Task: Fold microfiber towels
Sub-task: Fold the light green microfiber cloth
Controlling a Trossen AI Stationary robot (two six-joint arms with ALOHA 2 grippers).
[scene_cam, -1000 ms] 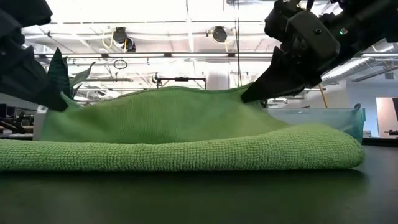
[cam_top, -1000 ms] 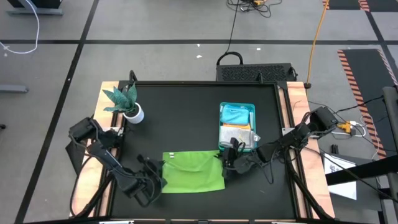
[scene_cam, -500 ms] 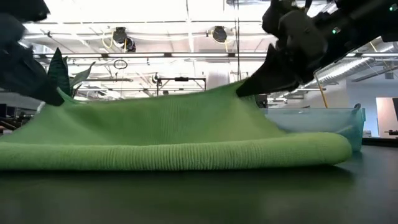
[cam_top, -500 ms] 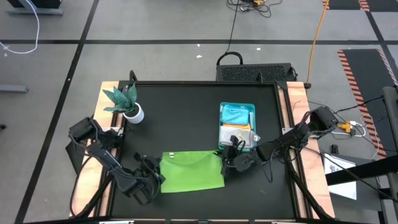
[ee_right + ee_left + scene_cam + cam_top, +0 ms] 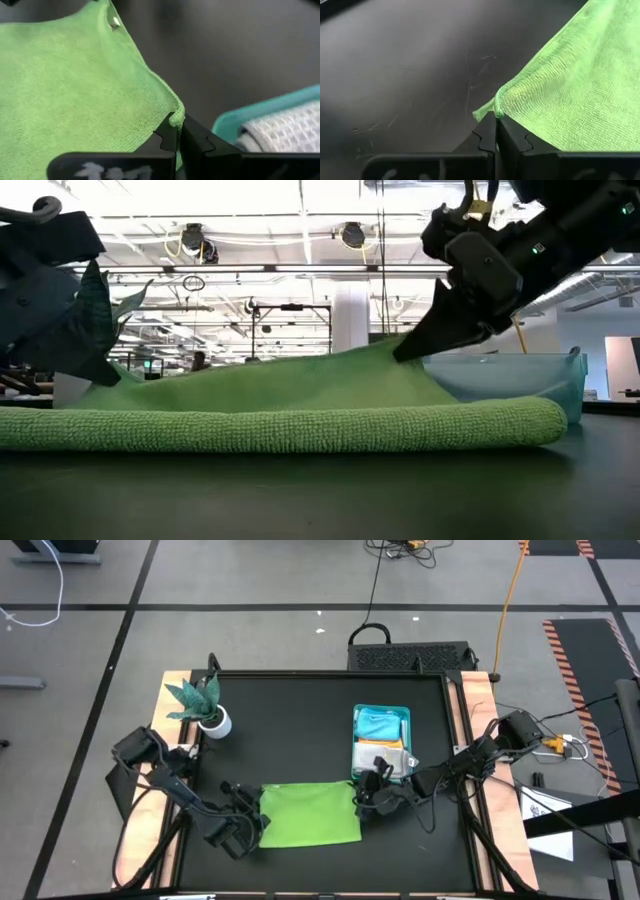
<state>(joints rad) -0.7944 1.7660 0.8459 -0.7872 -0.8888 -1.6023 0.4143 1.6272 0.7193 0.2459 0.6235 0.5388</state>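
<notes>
Lime green towel (image 5: 310, 814) is down on the near half of your black bench (image 5: 300, 730), folded over into a rectangle with the thick rolled fold running along the front. Look at the low view: the top layer slopes up from the left to a peak at the right, so it isn't lying flat. The weave shows fine ribbing and the colour is even throughout. Your left gripper (image 5: 495, 119) is clenched on the towel's left corner, a small nub of cloth poking out past the tips. Your right gripper (image 5: 176, 122) is clamped on the far right corner, holding that edge lifted off the lower layer. Just beside the right gripper sits the teal tray (image 5: 404, 715), touching or nearly touching the towel's corner, with a white-grey towel (image 5: 280, 132) and a pale blue towel (image 5: 380, 727) inside it.
</notes>
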